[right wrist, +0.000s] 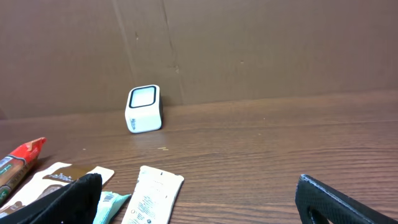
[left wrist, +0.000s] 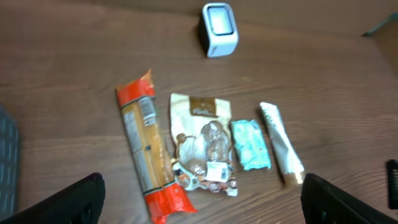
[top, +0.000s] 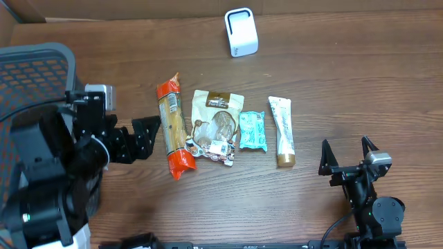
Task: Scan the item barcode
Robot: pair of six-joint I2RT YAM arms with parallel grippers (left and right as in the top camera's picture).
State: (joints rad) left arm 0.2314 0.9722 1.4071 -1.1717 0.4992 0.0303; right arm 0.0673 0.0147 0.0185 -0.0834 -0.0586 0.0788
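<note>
**Both grippers spread and empty; the items lie in a row, apart from the scanner**

Closest to the lens in the left wrist view are your left gripper's point(top: 147, 140) own fingers point(left wrist: 74, 202). They are dark shapes in the two lower corners of the frame, set wide apart with nothing between them. In the overhead view that gripper sits left of centre, just beside the orange-ended packet point(top: 174, 128) but not touching it.

The right gripper point(top: 346, 153) sits at the lower right of the overhead frame. Its fingers are also splayed and empty, and it is apart from the goods.

Four items lie flat in a row across the middle of the wooden table point(top: 346, 83). From left to right you see:
- the long orange-ended packet
- a cream-and-brown pouch point(top: 216, 128) with a white label near its lower edge
- a small teal packet point(top: 252, 131)
- a white tube point(top: 281, 131) with a gold cap at its lower end

The first three lie edge to edge or nearly so, and the tube lies just beside the teal packet.

The white barcode scanner point(top: 241, 32) stands upright at the top centre of the overhead frame, well apart from the row. A black mesh basket point(top: 34, 62) fills the upper left corner. In the right wrist view a cardboard wall point(right wrist: 249, 43) rises behind the scanner.
</note>
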